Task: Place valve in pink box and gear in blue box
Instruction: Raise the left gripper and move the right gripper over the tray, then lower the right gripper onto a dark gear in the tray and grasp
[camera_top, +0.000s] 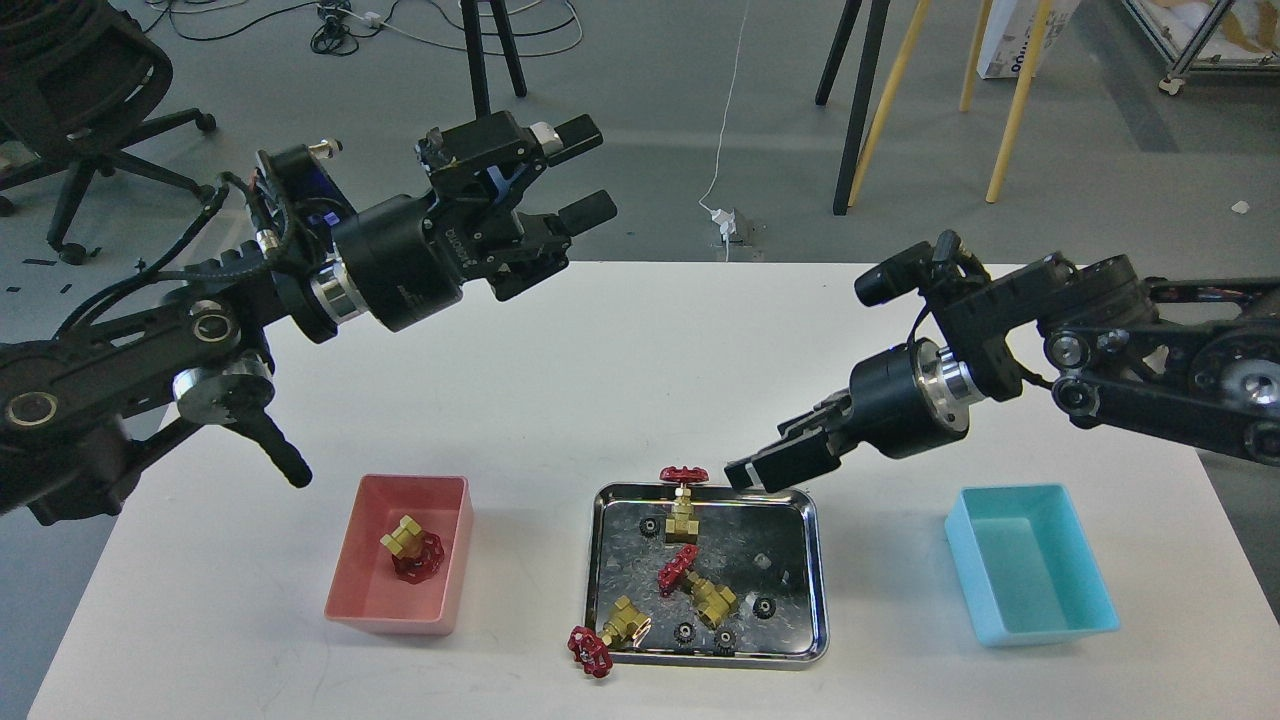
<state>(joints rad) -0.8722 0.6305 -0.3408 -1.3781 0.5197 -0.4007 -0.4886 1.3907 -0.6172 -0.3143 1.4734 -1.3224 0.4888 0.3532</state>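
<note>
**Crowded tray, small gears: where the next pick could slip**

One small brass-bodied valve with a red spoked handwheel (412, 549) already lies inside the salmon-pink open-topped plastic box (452, 520) at the near left of the white tabletop (640, 370). The light turquoise open-topped plastic box (1090, 590) at the near right looks empty. The shiny steel tray (812, 560) between them holds three more valves: one lying at the far rim (683, 497), one lying in the middle (700, 585), and one at the near-left corner (612, 632) with its red wheel hanging over the rim onto the tabletop.

The tiny black toothed gears, such as the one near the tray's right side (764, 606), lie scattered among the valves, some nearly touching the brass bodies.

The left gripper (583, 170) hangs high above the far edge of the tabletop, its fingers spread apart and holding nothing. The right gripper (755, 470) hovers low over the tray's far right corner; its fingers are seen end-on and dark, so I cannot tell whether they are parted.

Likely risks: the gears are flat and small on reflective metal, so fingers closing on one may skid off or pinch a neighbouring valve instead. A descent near the far rim could knock the valve lying there. The overhanging valve could roll off the tray if nudged, and pushing on the rim could shift the whole tray.
</note>
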